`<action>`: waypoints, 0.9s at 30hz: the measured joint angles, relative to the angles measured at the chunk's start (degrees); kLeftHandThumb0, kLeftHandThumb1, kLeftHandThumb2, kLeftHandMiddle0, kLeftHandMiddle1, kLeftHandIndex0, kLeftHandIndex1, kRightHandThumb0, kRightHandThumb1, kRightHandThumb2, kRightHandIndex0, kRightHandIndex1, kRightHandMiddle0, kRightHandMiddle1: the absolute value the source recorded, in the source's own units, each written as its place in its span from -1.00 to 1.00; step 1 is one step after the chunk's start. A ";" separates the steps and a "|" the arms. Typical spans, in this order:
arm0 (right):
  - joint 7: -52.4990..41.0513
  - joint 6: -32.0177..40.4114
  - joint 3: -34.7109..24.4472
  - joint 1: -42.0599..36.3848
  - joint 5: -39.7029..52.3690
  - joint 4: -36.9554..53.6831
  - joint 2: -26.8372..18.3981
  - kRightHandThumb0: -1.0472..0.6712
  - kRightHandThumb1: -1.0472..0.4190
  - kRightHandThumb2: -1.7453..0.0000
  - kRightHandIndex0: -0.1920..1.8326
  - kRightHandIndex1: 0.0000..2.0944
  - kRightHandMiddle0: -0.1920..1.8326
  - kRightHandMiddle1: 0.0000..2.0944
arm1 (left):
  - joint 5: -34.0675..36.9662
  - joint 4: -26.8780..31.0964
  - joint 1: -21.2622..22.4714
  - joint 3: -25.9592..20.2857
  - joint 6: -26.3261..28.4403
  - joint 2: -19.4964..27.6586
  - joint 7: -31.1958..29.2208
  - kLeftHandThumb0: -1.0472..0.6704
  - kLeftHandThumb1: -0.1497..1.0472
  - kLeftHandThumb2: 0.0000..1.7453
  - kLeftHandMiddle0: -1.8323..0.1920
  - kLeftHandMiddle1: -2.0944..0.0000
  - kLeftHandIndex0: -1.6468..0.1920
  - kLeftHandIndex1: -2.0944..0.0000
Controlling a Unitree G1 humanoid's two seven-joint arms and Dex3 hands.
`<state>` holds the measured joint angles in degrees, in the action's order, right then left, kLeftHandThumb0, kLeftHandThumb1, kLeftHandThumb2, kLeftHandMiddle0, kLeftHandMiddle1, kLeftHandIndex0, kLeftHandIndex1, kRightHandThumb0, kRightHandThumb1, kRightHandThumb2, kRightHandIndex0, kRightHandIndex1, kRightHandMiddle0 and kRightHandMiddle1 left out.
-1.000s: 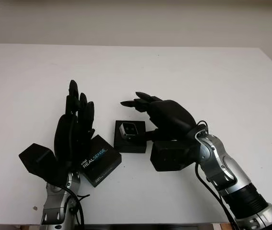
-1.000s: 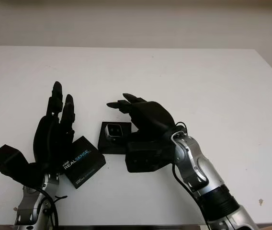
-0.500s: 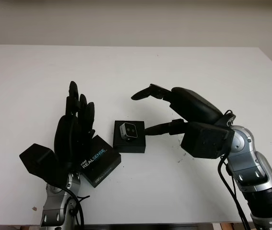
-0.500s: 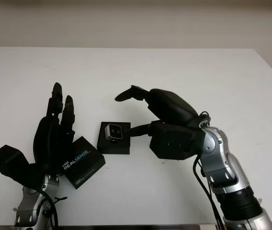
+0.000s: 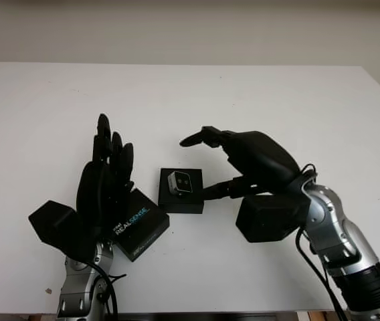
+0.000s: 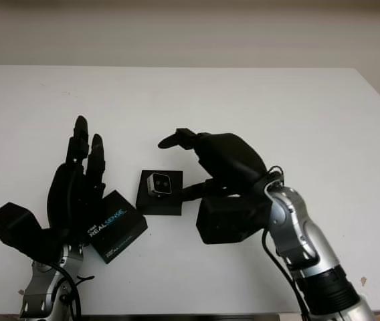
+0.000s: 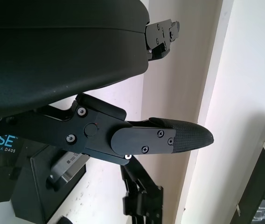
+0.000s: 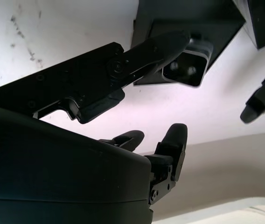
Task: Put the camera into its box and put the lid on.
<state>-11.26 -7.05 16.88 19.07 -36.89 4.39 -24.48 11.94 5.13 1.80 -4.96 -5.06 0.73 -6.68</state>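
Left hand (image 5: 103, 187): released, holding nothing, upright left of the box (image 5: 181, 198), beside the lid (image 5: 135, 223). The camera (image 5: 179, 180) sits in the box on the bench (image 5: 277, 100). Right hand (image 5: 243, 160): empty, just right of the box. The lid appears light and rigid; grip its side edges.

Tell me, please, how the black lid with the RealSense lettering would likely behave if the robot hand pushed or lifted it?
The lid looks like stiff, light card, so it should probably slide easily on the smooth white table. Being low and flat, it seems unlikely to tip or roll. The left robot hand stands beside it.
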 measured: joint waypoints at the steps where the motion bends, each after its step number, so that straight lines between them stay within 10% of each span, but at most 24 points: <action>1: 0.57 0.00 0.39 -0.12 -0.72 -0.08 0.33 -0.65 -0.81 0.94 -0.59 -0.58 -0.75 -0.08 | 0.00 0.00 0.00 0.00 0.00 0.00 -0.02 -0.69 1.00 -0.58 1.00 1.00 1.00 1.00; 27: 6.07 -1.42 2.76 1.23 -4.33 -7.28 3.54 -0.61 -0.83 0.94 -0.81 0.02 -0.65 0.17 | -0.23 -0.01 0.01 -0.03 -0.04 -0.02 0.13 -0.68 1.00 -0.60 1.00 1.00 1.00 1.00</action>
<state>-5.19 -8.48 19.63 20.30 -41.22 -2.90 -20.94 11.71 5.12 1.80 -5.00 -5.10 0.71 -6.55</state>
